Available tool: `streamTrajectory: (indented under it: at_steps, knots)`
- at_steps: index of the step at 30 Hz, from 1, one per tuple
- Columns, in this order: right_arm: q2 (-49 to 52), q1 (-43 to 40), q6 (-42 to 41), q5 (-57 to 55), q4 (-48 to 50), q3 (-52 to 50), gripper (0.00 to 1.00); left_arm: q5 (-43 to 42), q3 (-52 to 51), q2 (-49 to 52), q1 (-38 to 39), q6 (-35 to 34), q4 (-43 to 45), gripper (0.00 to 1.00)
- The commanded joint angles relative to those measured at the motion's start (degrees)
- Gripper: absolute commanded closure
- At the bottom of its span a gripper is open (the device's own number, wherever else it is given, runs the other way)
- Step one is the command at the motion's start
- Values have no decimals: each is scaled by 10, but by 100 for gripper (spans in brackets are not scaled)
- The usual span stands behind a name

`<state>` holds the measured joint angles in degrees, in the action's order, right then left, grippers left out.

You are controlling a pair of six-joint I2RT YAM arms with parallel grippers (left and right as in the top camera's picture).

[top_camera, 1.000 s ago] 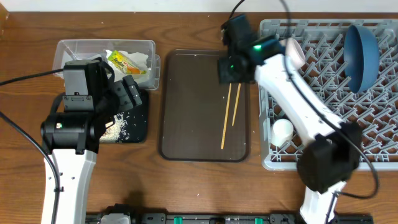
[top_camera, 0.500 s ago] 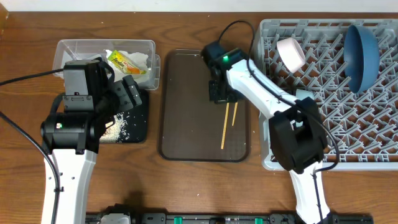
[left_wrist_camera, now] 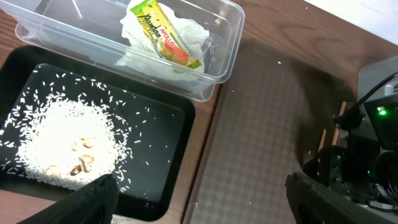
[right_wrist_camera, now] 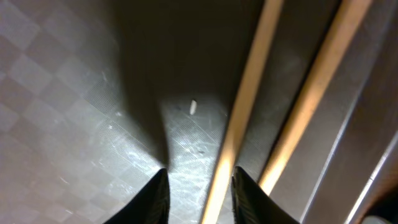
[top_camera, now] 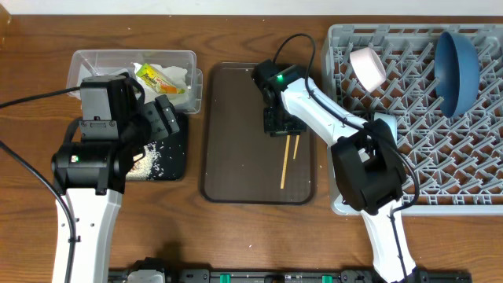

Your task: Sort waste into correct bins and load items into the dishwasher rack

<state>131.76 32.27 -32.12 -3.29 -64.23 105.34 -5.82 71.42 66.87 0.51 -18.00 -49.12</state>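
Two wooden chopsticks [top_camera: 284,167] lie on the dark brown serving tray [top_camera: 236,157]. My right gripper [top_camera: 281,126] is low over their far ends. In the right wrist view its open fingers [right_wrist_camera: 200,193] straddle one chopstick [right_wrist_camera: 249,93]; the other chopstick [right_wrist_camera: 317,87] lies just outside. My left gripper [left_wrist_camera: 199,199] is open and empty above the black tray [left_wrist_camera: 161,124], which holds rice scraps [left_wrist_camera: 62,143]. The clear tub [top_camera: 78,59] holds white napkins [left_wrist_camera: 186,31] and the yellow-green wrapper [left_wrist_camera: 165,34]. The grey rack [top_camera: 471,173] holds the dark blue bowl [top_camera: 457,59] and a cream bowl [top_camera: 368,67].
The right arm crosses the rack's left edge and hides the white cup. A light blue bowl [top_camera: 385,122] peeks out beside the arm. A single rice grain [right_wrist_camera: 193,107] lies on the serving tray near the chopsticks.
My right gripper has moved down toward the serving tray, over the chopsticks' far ends. The left arm has not moved.
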Motion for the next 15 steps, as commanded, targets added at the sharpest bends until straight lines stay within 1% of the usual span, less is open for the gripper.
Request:
streamTrajectory:
  at_steps: [1,8,13,15]
  knots:
    - [4,6,-16,-12,-6,3,68,5,13,1,-2,3,-1,11]
    - [5,7,-16,-12,-12,1,67,5,13,1,-2,3,-1,11]
    - [6,5,-17,-8,-7,-16,73,5,13,1,-2,3,-1,11]
    - [6,3,-17,-7,-5,-16,79,5,13,1,-2,3,-1,11]
